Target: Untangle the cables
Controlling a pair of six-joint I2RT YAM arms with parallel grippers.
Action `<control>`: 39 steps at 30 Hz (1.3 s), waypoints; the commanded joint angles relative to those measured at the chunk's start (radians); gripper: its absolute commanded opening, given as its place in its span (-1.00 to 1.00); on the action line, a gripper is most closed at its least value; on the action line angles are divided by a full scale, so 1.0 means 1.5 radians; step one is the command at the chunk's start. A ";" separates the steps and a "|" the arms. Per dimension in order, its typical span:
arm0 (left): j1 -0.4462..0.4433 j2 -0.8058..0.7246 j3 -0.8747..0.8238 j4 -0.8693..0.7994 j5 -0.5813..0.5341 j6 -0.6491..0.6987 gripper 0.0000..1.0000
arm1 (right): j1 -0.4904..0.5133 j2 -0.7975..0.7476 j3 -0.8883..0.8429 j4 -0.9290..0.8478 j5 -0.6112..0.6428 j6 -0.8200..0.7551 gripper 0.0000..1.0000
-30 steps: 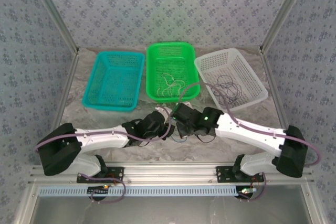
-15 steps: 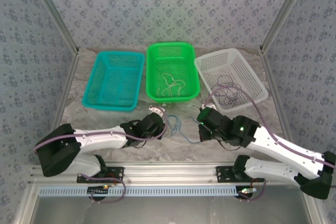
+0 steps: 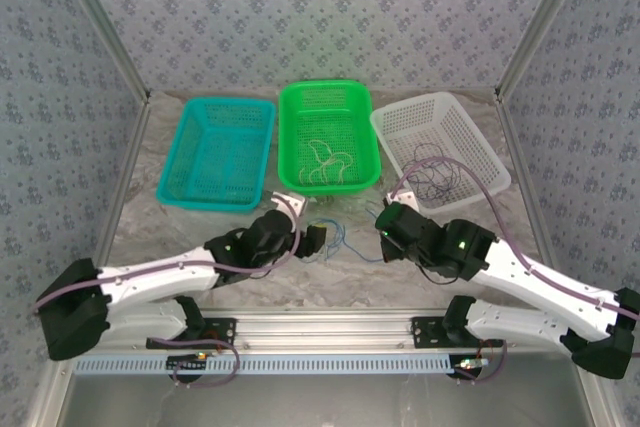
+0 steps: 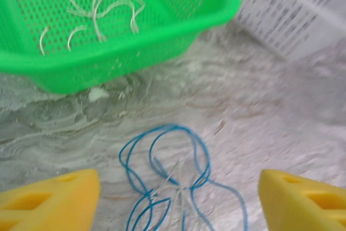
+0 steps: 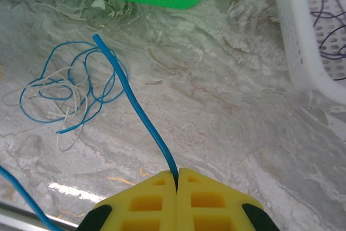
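A tangle of blue cables [image 3: 336, 237] with pale cream strands [image 5: 66, 113] lies on the marble table in front of the green basket. In the left wrist view its blue loops [image 4: 165, 129] lie between and just beyond the wide-apart yellow fingers of my left gripper [image 4: 181, 204], which is open and holds nothing. My right gripper [image 5: 177, 179] is shut on one blue cable [image 5: 141, 113] that rises from the jaws to a free end. It hovers right of the tangle [image 5: 70, 87]. From above, my left gripper [image 3: 315, 238] and right gripper [image 3: 383, 219] flank the tangle.
Three baskets stand in a row at the back: teal [image 3: 225, 101], green [image 3: 325, 87] holding cream cables [image 3: 325, 159], and white [image 3: 410, 107] holding dark purple cables [image 3: 437, 172]. The green basket's front wall [image 4: 135, 52] is close ahead of the left gripper. The white basket's wall [image 5: 294, 36] is right of the right gripper.
The right gripper pulled away to the right with a blue cable. The left gripper has opened, let go of the tangle and shifted up and slightly left.
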 commanded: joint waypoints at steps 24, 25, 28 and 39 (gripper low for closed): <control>0.002 -0.079 -0.023 0.089 0.182 0.132 0.90 | 0.003 0.088 0.048 0.056 0.022 -0.078 -1.00; 0.002 -0.072 -0.024 0.098 0.182 0.125 0.89 | 0.004 0.084 0.046 0.063 0.023 -0.081 -1.00; 0.002 -0.048 -0.021 0.124 0.183 0.106 0.89 | 0.012 0.073 0.041 0.090 0.026 -0.089 -1.00; 0.010 0.034 0.027 0.149 0.192 0.084 0.45 | 0.054 0.074 0.041 0.112 0.067 -0.105 -1.00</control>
